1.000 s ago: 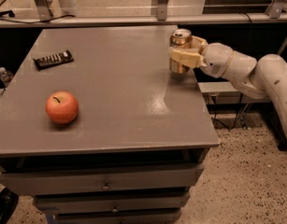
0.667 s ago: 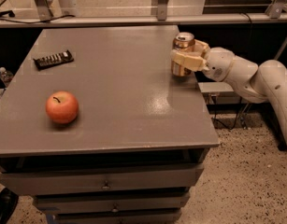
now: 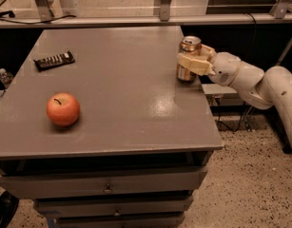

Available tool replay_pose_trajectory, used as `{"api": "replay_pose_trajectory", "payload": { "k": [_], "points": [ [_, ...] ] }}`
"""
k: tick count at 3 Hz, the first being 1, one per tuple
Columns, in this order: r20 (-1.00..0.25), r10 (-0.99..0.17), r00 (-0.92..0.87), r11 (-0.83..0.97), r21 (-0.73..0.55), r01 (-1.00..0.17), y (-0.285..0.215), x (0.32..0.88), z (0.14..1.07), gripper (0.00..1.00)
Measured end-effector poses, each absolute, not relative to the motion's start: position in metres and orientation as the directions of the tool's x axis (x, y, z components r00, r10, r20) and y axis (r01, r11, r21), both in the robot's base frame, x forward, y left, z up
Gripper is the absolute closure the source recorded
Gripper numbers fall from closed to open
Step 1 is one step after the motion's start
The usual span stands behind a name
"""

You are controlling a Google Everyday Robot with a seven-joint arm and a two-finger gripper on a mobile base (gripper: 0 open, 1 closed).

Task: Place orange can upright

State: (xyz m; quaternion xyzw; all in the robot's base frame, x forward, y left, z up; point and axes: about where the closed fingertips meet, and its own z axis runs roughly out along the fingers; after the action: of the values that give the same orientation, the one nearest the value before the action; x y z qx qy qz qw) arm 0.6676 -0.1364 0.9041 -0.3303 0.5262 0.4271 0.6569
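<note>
Gripper: cream two-finger gripper (image 3: 193,63) opening round the middle of the small copper-orange metal can (image 3: 189,45), at the grey tabletop's (image 3: 121,70) right edge.
Change: gripper and can had sunk slightly within the last second; set-down judged nearly done, release under way.
Can: upright, silver top uppermost, base at or just above the surface.

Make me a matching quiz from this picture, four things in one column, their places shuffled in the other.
1 orange can
2 apple
3 dark bar
4 gripper

A front left of the table
B back left
C upright at the right edge
D opening round the can from the right

Pairs: 1-C, 2-A, 3-B, 4-D
</note>
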Motion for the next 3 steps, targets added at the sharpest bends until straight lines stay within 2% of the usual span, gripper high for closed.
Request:
{"api": "replay_pose_trajectory", "payload": {
  "k": [2, 3],
  "points": [
    [-0.973, 0.220, 0.074, 0.413, 0.025, -0.911, -0.1394, 0.6670, 0.9000, 0.12],
    [-0.974, 0.213, 0.076, 0.409, 0.018, -0.912, -0.1391, 0.6657, 0.8992, 0.00]
  ]
}}
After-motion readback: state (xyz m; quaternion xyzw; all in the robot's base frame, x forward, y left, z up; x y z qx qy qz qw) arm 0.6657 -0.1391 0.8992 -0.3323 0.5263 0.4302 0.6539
